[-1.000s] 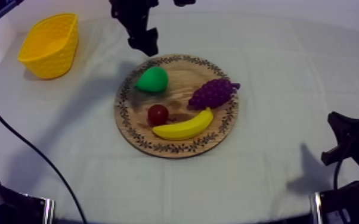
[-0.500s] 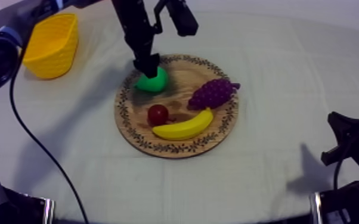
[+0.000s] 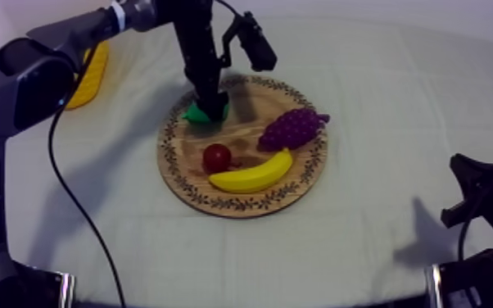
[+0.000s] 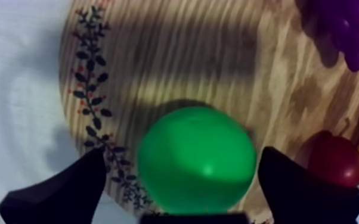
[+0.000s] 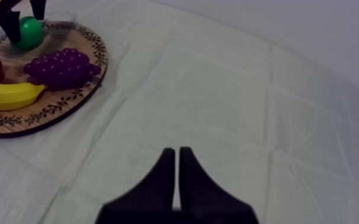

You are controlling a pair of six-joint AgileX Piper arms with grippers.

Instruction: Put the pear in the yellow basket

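Observation:
The green pear [image 3: 196, 114] lies on the far left part of the round wooden board [image 3: 246, 205]. My left gripper [image 3: 209, 103] has come straight down over it. In the left wrist view the pear [image 4: 197, 158] sits between the two spread fingers [image 4: 59, 190], with a small gap on each side, so the left gripper [image 4: 183, 158] is open around it. The yellow basket [image 3: 92, 75] stands at the far left, mostly hidden behind my left arm. My right gripper [image 5: 177, 176] rests shut over bare cloth, at the table's right edge [image 3: 471, 192].
Purple grapes [image 3: 292, 128], a small red fruit [image 3: 217, 156] and a banana [image 3: 251, 174] share the board. The right wrist view also takes in the board [image 5: 68, 101] with the pear [image 5: 30, 31] under the other arm's gripper [image 5: 15, 18].
My left arm came almost straight down until its fingers straddle the pear. The arm now covers most of the basket. The right arm is still.

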